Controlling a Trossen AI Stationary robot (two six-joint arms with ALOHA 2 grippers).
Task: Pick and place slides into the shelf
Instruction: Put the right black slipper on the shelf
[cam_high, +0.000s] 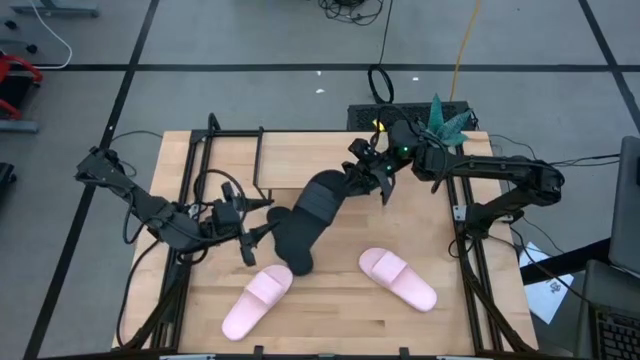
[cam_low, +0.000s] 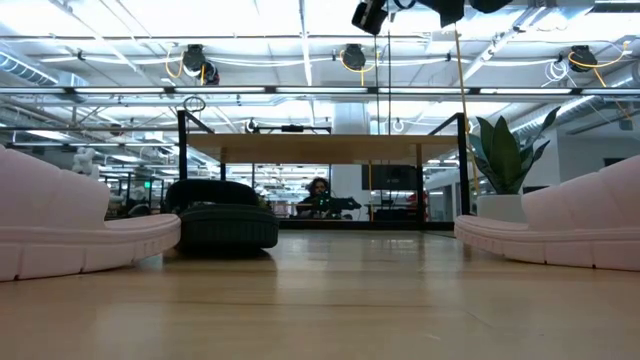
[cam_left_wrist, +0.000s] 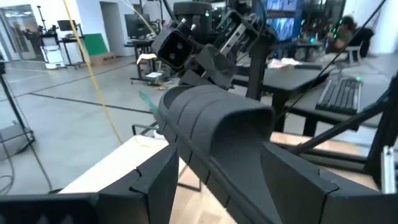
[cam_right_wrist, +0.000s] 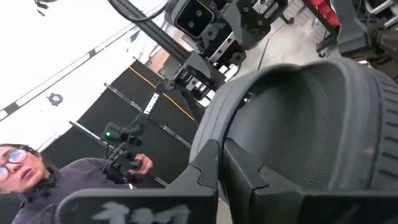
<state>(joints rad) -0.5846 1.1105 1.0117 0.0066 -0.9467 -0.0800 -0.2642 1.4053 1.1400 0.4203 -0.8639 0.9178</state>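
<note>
One black slide (cam_high: 322, 195) is up in the air between my two grippers. My right gripper (cam_high: 368, 178) is at its far end and my left gripper (cam_high: 262, 232) at its near end, the right one shut on it and the left one part open around it. The second black slide (cam_high: 295, 250) lies sole-down on the table below them (cam_low: 220, 225). Two pink slides (cam_high: 257, 300) (cam_high: 398, 278) rest sole-down near the table's near edge. The shelf (cam_low: 320, 148), a light plank on thin black legs, stands at the far side of the table. My left gripper (cam_left_wrist: 217, 180) has the black slide's sole (cam_left_wrist: 249, 186) between its two fingers, at the end away from the strap. The fingers lie along the slide, coming from the table's left. The slide is lifted clear and slants up toward the other gripper. My right gripper (cam_right_wrist: 249, 174) holds the slide at its strap end (cam_left_wrist: 189, 93), coming from the table's right and far side. One finger (cam_right_wrist: 202, 171) lies against the outer side by the strap (cam_right_wrist: 280, 81). The gripper itself hides the exact contact.
A green plant (cam_high: 445, 120) stands at the table's far right corner. The black frame rails (cam_high: 235, 150) stand at the far left of the table. The room beyond holds desks, and a person shows in the right wrist view (cam_right_wrist: 18, 165).
</note>
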